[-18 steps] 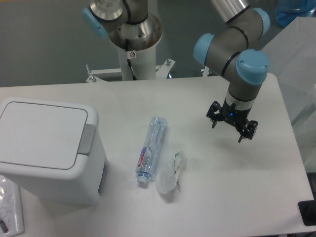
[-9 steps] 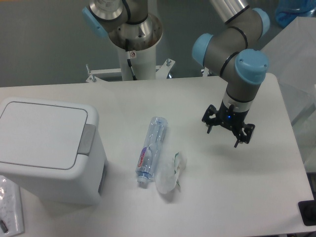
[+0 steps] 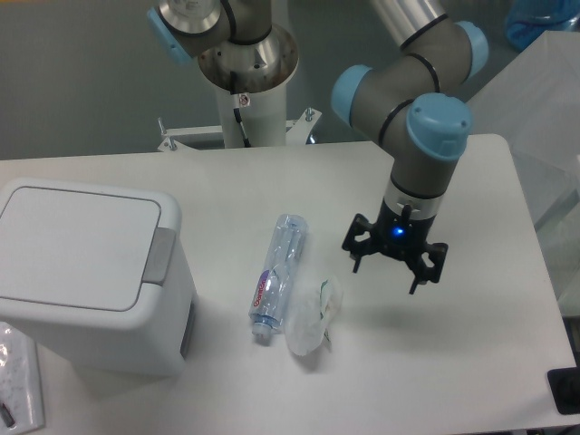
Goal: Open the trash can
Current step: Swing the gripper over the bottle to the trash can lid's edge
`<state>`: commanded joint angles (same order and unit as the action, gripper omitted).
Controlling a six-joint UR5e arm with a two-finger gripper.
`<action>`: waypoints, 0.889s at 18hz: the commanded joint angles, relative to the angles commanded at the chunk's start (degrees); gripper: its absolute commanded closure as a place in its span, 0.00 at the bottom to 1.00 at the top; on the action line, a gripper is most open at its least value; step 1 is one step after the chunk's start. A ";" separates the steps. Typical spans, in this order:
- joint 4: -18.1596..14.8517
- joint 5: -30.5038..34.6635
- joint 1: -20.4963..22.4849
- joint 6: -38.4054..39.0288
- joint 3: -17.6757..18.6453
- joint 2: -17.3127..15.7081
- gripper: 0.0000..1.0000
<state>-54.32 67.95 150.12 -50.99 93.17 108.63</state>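
Observation:
The trash can (image 3: 86, 272) is a white boxy bin at the table's left side, with its flat lid down and a grey push tab (image 3: 160, 256) on its right edge. My gripper (image 3: 385, 275) hangs over the table's right-middle area, well to the right of the trash can, with its black fingers spread open and nothing between them.
A clear plastic bottle (image 3: 278, 274) lies on the table between the trash can and my gripper. A crumpled clear wrapper (image 3: 313, 315) sits just right of the bottle. A clear packet (image 3: 18, 385) lies at the front left corner. The arm's base column (image 3: 249, 82) stands at the back.
My gripper has moved left and toward the front of the table, closer to the bottle and wrapper. The trash can has not changed.

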 joint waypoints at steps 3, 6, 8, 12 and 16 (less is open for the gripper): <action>0.00 -4.91 -3.77 8.59 -3.68 -0.70 0.00; 0.09 -12.30 -5.71 16.61 -6.33 -1.75 0.00; 0.00 -15.47 -5.89 19.26 -6.25 -3.77 0.00; 0.00 -20.30 -6.50 23.57 -5.46 -5.01 0.00; 0.09 -20.49 -8.61 24.72 -4.75 -5.36 0.00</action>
<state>-54.23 47.46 141.51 -26.28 88.42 103.27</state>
